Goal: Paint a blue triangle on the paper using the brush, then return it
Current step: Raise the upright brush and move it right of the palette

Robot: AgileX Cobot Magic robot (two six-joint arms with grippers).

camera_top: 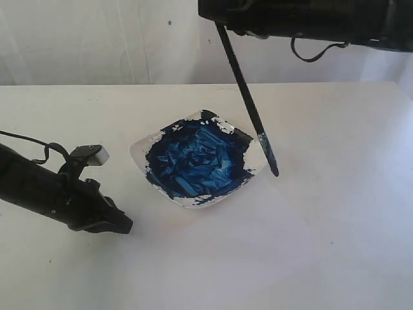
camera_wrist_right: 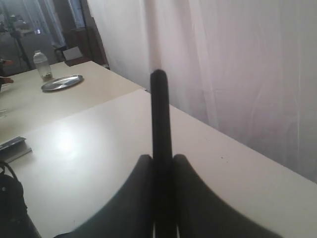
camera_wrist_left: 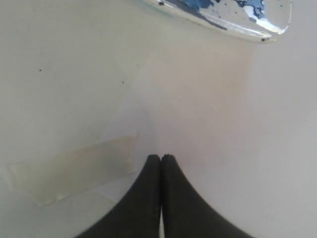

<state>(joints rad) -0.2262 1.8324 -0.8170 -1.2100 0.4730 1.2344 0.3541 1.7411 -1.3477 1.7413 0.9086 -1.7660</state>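
Holding the brush (camera_top: 248,103) in the right gripper (camera_top: 222,19), high above and behind the dish (camera_top: 137,154). In the right wrist view, jaws pressed against both sides of the thin black handle, which stands straight out past the fingertips. Slanting down from the grip toward the dish, silver band low on the shaft, dark wet tip lowest and just beside the dish's right corner. Cannot tell whether touching the table (camera_top: 335,245) there or hanging just over it.

Square and white, sitting flat on the table, smeared across nearly the whole inside with dark and bright blue paint (camera_top: 193,161), white showing only at rim and corners.

Lying low in front of the dish and to its left: left gripper (camera_top: 121,225), well apart from the rim. In the left wrist view, fingers together tip to tip, nothing between them, pointing toward the dish's near edge.

Under and ahead of those fingertips, between them and the dish, a faint straight edge that looks like the paper (camera_wrist_left: 208,124), with a strip of clear tape (camera_wrist_left: 69,173) at its corner. Hard to tell from the table in the exterior view.

Behind the dish, beyond the table's far edge, a pale curtain (camera_top: 97,39)
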